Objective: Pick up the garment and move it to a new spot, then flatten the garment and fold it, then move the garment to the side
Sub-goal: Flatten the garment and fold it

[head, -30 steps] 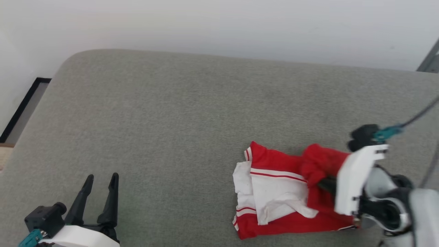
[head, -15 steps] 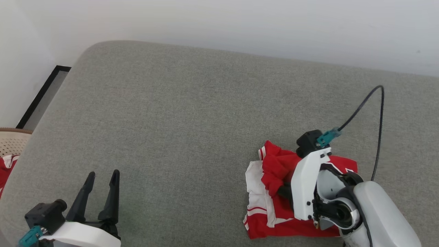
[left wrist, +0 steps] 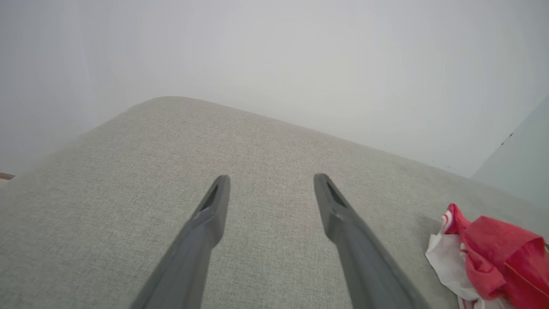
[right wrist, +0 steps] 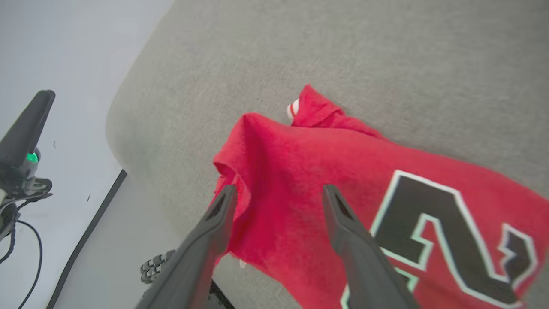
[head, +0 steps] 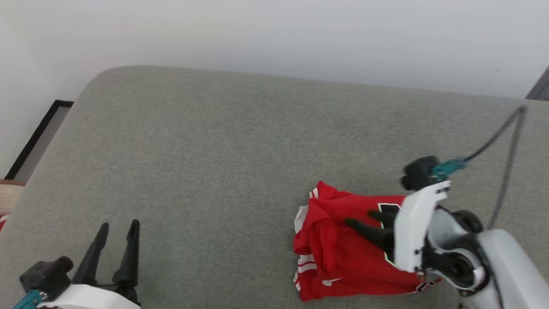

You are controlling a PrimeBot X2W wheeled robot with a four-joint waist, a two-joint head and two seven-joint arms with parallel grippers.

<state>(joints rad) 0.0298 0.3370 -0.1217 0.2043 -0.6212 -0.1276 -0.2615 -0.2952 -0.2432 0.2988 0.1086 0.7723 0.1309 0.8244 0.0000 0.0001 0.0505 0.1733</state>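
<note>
Red jersey-style shirt with white trim (head: 343, 257) sits folded on the grey fabric cushion (head: 214, 150), near-right side. Right gripper (head: 360, 217) is spread wide over it, holding nothing. Left gripper (head: 119, 224) is wide too, well apart. Tan basket rim (head: 9, 193) far left, contents unclear.

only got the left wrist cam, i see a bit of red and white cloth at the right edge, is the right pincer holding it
observer: No. The right pincer is open over the shirt, with no cloth pinched in it.
operator: which side of the shirt is up
observer: The side with the black, white-edged number.
operator: how near the edge is it
observer: The right wrist view shows it close to the cushion's edge nearest the robot.
</note>
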